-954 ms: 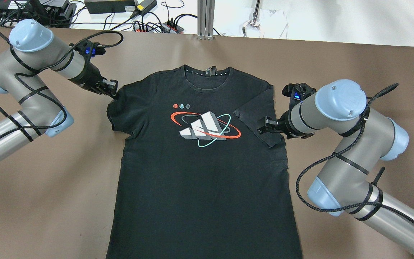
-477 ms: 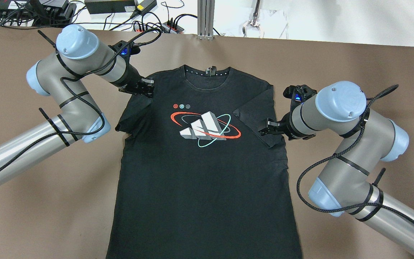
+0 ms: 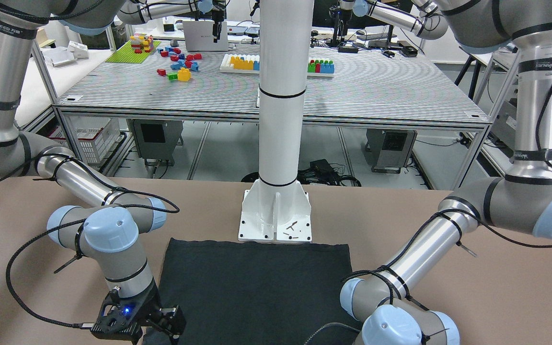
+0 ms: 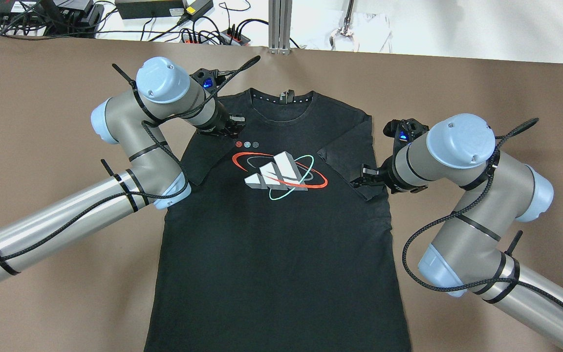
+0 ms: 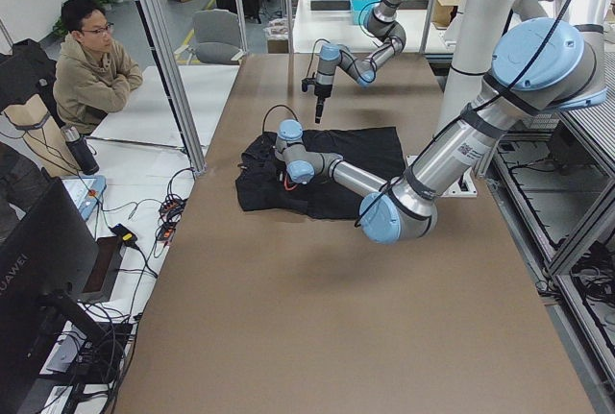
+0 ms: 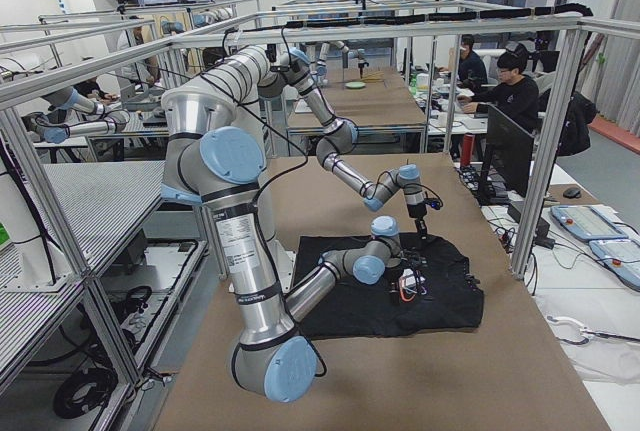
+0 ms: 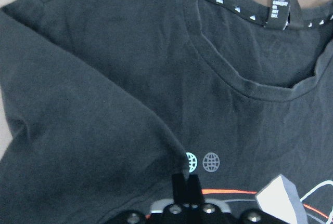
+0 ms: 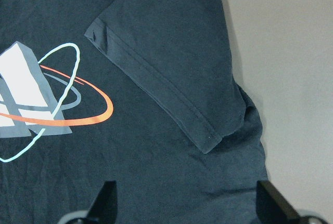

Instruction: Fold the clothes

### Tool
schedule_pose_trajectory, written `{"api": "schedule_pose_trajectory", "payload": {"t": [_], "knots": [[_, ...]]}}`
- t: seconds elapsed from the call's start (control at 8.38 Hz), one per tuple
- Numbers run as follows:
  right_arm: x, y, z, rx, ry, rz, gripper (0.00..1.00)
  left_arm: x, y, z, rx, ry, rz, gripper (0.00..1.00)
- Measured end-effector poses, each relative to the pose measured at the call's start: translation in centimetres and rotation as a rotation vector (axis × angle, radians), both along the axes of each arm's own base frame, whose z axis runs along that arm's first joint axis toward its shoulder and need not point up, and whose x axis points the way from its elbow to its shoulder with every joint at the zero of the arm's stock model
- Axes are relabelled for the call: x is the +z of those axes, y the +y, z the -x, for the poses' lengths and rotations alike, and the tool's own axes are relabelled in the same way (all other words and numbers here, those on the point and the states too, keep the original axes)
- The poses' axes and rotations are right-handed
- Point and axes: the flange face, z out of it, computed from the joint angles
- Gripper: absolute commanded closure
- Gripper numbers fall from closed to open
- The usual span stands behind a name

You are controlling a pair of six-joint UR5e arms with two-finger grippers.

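Overhead exterior view: we list one black T-shirt laid flat and front up on the brown table, neckline toward the far edge, bottom hem toward the near edge.
Print: we note a white, red and teal logo across the chest, with three small round marks just beyond its far left corner.
Neckline: we see a ribbed band with a black label sewn inside its back.
Left sleeve: we find it drawn inward over the chest, its corner right beside the round marks.
Left gripper: we see its fingers pressed together, pinching the corner of the left sleeve low over the chest.
Right sleeve: we find it folded inward onto the chest, its edge running on a slant between the logo and the shirt's right side.
Right gripper: we see its fingers spread wide apart with nothing between them, poised over the near corner of the folded right sleeve; we cannot tell whether they touch the cloth.
Far edge: we note power strips on the white surface beyond the table.
Bystander: in the exterior left view we count one seated person with folded arms, beyond the table's far edge.
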Motion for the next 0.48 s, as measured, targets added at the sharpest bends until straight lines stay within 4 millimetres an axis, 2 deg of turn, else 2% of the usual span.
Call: {"api": "schedule_pose_trajectory", "payload": {"t": [0.24, 0.48], "knots": [[-0.1, 0.1, 0.1, -0.001, -0.002, 0.0, 0.06, -0.9, 0.8, -1.3, -0.014, 0.012, 0.019, 1.0], [0.0, 0.1, 0.1, -0.002, -0.001, 0.001, 0.06, -1.6, 0.2, -1.0, -0.037, 0.024, 0.042, 1.0]]}}
